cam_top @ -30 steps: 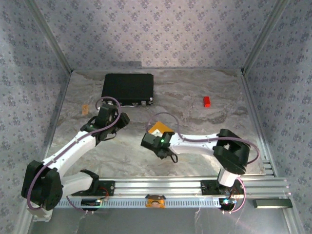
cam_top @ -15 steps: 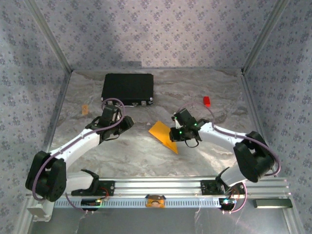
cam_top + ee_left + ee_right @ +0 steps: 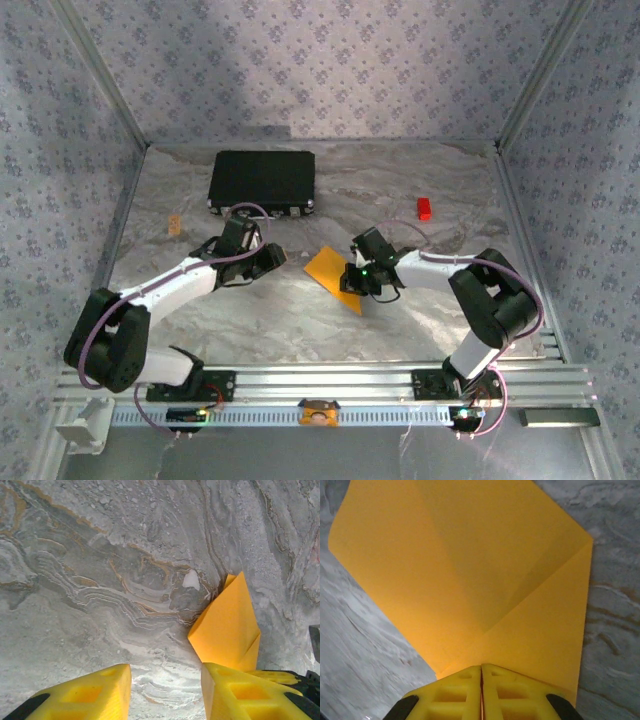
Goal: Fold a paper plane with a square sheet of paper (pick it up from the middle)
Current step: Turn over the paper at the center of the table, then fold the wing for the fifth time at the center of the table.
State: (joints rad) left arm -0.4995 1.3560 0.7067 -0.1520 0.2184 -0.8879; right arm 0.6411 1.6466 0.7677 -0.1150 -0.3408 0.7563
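The left arm (image 3: 170,285) and the right arm (image 3: 430,265) have white links and black rounded joints (image 3: 495,300). A thin purple cable (image 3: 245,207) runs along each arm. A small green light (image 3: 365,268) shines on the right wrist. The left gripper (image 3: 165,667) and the right gripper (image 3: 481,667) have thick yellow fingers (image 3: 240,692) with square hollows.

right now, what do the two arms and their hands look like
The left arm and right arm have white links, black joints and looping purple cables. The left hand and right hand have blocky bright yellow fingers with hollow pockets and black trim. A green light glows near the right wrist.
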